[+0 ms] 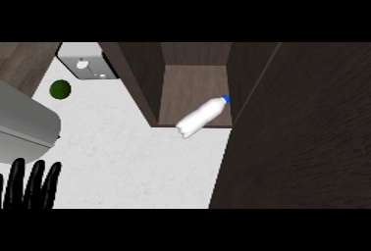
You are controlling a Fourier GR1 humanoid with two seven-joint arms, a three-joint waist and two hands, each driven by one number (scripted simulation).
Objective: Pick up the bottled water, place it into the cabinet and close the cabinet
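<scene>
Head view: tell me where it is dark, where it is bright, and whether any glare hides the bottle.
Head view: the cabinet interior and its open door are dark brown and dim; the white counter is the brightest area; no glare covers the bottle, which stands out pale against the shelf; the left hand shows as a black shape at the lower left.

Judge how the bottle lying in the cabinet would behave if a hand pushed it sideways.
The bottle lies on its side, so its round body would probably roll. Its base overhangs the cabinet shelf's front edge, so a nudge outward might tip it onto the counter. It looks smooth, perhaps slippery.
</scene>
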